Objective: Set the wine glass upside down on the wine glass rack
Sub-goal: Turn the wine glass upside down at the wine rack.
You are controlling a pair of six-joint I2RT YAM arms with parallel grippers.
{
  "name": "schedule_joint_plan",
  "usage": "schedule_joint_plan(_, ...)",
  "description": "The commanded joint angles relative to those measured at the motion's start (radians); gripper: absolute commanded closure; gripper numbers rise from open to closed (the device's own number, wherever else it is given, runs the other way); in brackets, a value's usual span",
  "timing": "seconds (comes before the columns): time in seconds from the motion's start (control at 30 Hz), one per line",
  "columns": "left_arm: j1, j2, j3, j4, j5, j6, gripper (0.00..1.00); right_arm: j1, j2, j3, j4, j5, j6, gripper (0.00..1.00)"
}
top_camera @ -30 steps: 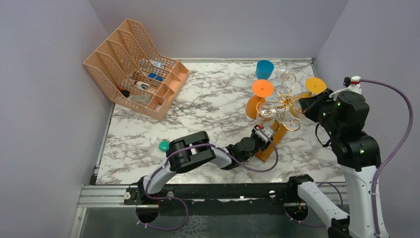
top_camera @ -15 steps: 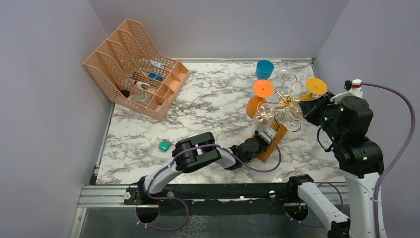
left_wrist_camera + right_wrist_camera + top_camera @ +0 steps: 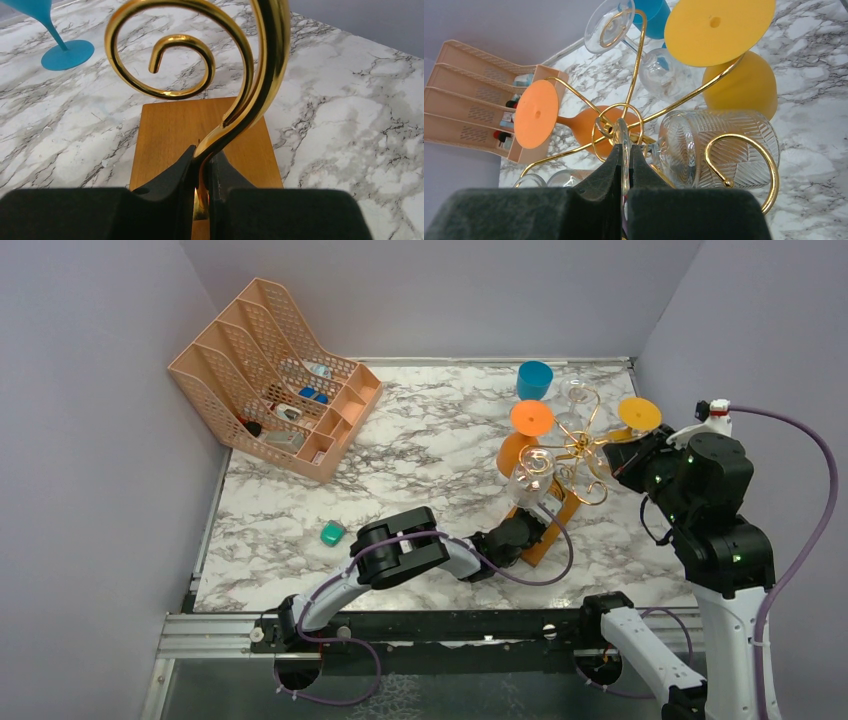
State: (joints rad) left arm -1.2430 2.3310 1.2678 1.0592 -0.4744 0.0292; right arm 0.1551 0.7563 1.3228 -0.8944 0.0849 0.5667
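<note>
Status on both claws: my left gripper (image 3: pixel 201 167) is pinched on 1 gold spiral arm of the wine glass rack (image 3: pixel 260 75), low down, just above its wooden base (image 3: pixel 170 130). My right gripper (image 3: pixel 624 150) is pressed together on the thin foot of the wine glass (image 3: pixel 719 145). Its patterned bowl lies tilted on its side beside the rack's centre, behind 1 spiral arm. Rack stands toward the table's (image 3: pixel 420 450) right edge. 1 orange glass (image 3: pixel 536 115) and 1 yellow glass (image 3: pixel 719 30) hang on it foot-up.

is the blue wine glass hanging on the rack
No, the blue wine glass stands on its foot on the marble table, apart from the wine glass rack.
</note>
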Motion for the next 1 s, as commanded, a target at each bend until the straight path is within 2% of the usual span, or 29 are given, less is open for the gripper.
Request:
schedule_joint_plan(0.0, 0.004, 0.001, 0.027, 0.013, -0.069, 0.037, 1.00, 0.003, 0.012, 0.023, 0.040, -0.078, 0.015, 0.99)
schedule_joint_plan(0.47, 0.067, -0.057, 0.005, 0.013, -0.177, 0.144, 1.00, 0.003, 0.050, 0.023, 0.148, -0.163, 0.052, 0.99)
schedule_joint_plan(0.67, 0.112, -0.105, -0.049, 0.012, -0.169, 0.141, 1.00, 0.002, 0.052, 0.004, 0.177, -0.169, 0.100, 0.99)
schedule_joint_plan(0.97, 0.118, -0.116, -0.064, -0.025, -0.129, 0.125, 1.00, 0.002, 0.018, -0.077, 0.214, -0.135, 0.211, 0.99)
